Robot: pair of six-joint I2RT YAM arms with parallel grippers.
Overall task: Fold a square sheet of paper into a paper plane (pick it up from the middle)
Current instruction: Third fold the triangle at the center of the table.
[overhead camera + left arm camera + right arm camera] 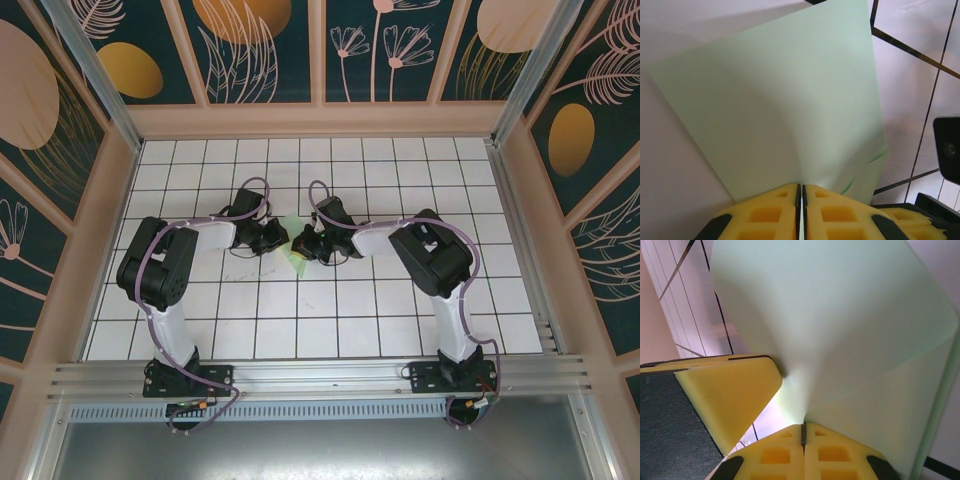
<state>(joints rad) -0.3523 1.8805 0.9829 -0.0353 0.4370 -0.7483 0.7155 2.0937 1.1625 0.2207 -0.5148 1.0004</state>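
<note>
At the near edge of the table point(300, 335), the left arm point(160, 275) and right arm point(440, 265) rise from a metal rail point(320, 372) and bend inward, so that their tips meet over the middle tiles.

The left pincer point(801, 192) has its yellow foam pads point(765, 212) almost together, with only a hairline seam between them. It is pressing on the square sheet of paper point(780, 100). From that seam the pale mint-green sheet fans out ahead of the pincer, plain and unmarked. One corner reaches far to its left and another lies ahead and to its right. A soft crease runs forward from the pincer. A second layer of the same paper peeks out low on the pincer's right, just beside a yellow pad of the other arm.

The right pincer point(802, 432) is closed tight, nipping the sheet where the paper narrows down into the seam of its pads. Ahead of it the sheet bows upward and curls over on its right side. One pad of the left pincer sits just to its left, touching the paper close to the same spot.

From above, the sheet shows as a small green patch between the two pincers, held only by the right one.

Beyond the pincers the white gridded tiles run on to patterned wall panels point(270, 50) in dark teal with gold discs.
</note>
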